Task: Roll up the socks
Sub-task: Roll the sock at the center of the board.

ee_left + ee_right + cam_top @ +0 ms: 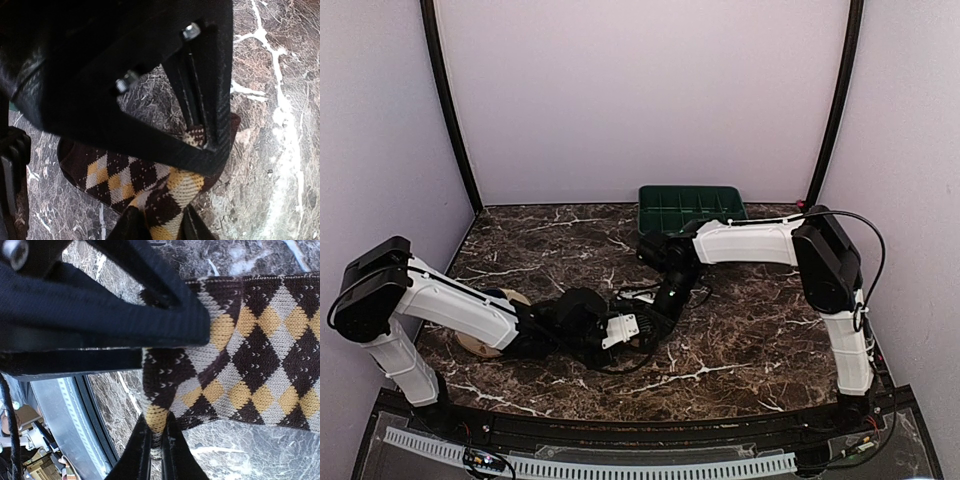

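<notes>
Left claw (161, 222) is closing on the check sock and right claw (157, 434) clamps an edge of it, probably to pin it flat on the bench (280, 150) for rolling.

Sock (125, 175): brown, cream, yellow diamond check, lying on tabletop (270, 100) of dark marble with white veins. Left gripper (161, 227) at bottom edge: two dark fingers (125, 229) either side of bunched yellow-brown fold, fabric not yet pinched between them. Right gripper (199, 138): large black body fills upper frame above sock, two silver bolts (191, 31) on it. Its tip is down at sock's far edge, scrap of cream check showing there. Dark blurred part at left edge, unclear.
</notes>
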Robot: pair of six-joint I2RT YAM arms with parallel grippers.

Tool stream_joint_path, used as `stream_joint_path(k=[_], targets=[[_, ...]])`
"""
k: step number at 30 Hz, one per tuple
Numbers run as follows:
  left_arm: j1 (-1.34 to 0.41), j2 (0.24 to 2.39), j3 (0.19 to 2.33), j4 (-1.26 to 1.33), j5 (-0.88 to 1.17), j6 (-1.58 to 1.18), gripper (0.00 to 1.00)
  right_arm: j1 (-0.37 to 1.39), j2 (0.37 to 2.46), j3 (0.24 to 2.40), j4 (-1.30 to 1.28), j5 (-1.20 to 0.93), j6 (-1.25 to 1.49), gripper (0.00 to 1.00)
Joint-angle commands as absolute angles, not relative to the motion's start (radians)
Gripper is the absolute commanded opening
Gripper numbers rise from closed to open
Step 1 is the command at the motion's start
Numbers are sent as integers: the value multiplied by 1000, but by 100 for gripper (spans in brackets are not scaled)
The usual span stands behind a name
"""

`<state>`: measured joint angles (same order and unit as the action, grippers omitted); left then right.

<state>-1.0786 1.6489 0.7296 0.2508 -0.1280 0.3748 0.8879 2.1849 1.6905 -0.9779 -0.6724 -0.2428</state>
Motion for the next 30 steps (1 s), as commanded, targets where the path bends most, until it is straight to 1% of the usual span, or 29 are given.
stream_joint_path(k=[1, 7, 10, 17, 20, 23, 27, 30], targets=[[-1086, 1649, 764, 191, -125, 387, 27, 884, 2194, 1706, -994, -683, -252, 6], [-1090, 1649, 777, 151, -123, 377, 22, 882, 2196, 1705, -995, -675, -250, 6], [-1093, 1658, 789, 123, -112, 372, 16, 882, 2195, 1707, -994, -674, -248, 6], [-1095, 1670, 812, 79, -84, 366, 6, 882, 2200, 1710, -994, -672, -244, 7], [-1095, 1677, 822, 59, -64, 357, 4, 882, 2203, 1716, -994, -671, -241, 8], [-1095, 1688, 836, 33, -50, 343, 2, 882, 2207, 1724, -994, -671, -241, 12], [-1095, 1700, 862, -18, -46, 319, 0, 879, 2207, 1724, -984, -671, -235, 21], [-1095, 1705, 874, -36, -36, 304, 0, 873, 2188, 1704, -951, -689, -222, 25]])
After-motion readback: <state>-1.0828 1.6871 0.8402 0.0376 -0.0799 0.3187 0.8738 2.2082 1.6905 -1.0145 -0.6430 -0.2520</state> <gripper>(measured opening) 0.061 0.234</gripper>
